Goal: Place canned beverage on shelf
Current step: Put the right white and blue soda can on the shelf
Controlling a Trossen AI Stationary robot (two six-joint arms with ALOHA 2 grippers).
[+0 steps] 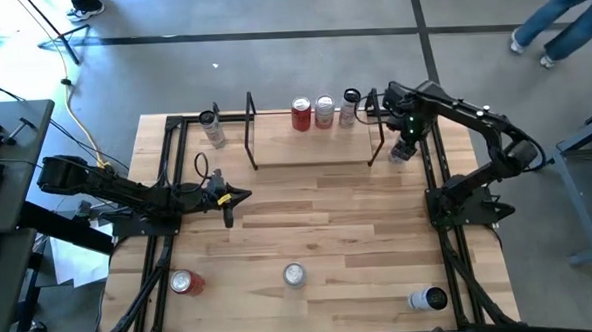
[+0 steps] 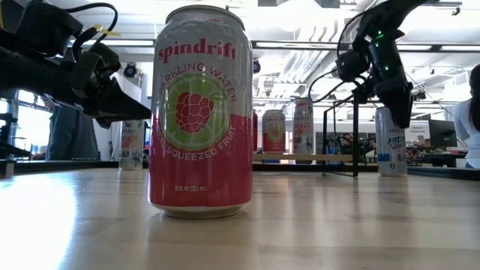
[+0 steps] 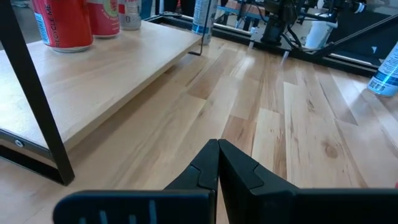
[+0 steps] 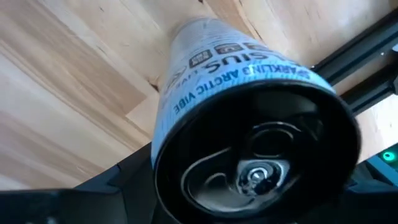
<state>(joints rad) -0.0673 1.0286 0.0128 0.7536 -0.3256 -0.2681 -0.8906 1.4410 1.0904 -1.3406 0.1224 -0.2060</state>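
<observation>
The shelf (image 1: 310, 150), a light-wood board between two black end frames, stands at the table's far side. It carries three upright cans: a red one (image 1: 301, 114), a pink-and-white one (image 1: 324, 110) and a pale one (image 1: 348, 106). My right gripper (image 1: 403, 141) is just right of the shelf's right frame, part open around a white can with blue lettering (image 2: 390, 142), which also fills the right wrist view (image 4: 249, 124). My left gripper (image 1: 239, 196) is shut and empty, over the table's left-middle, pointing toward the table's right side. My right gripper does not hold the white can yet; its two fingers are open around the can's upper part, one on each side. The fingers come from above, pointing down. The can is upright; whether its bottom (image 2: 390, 172) rests on the table, I cannot tell.
A silver can (image 1: 211, 125) stands left of the shelf. Near the front edge are a red can (image 1: 186, 282), a raspberry Spindrift can (image 2: 199, 112) and a white can on its side (image 1: 427, 299). Black rails (image 1: 449, 229) run along both table sides.
</observation>
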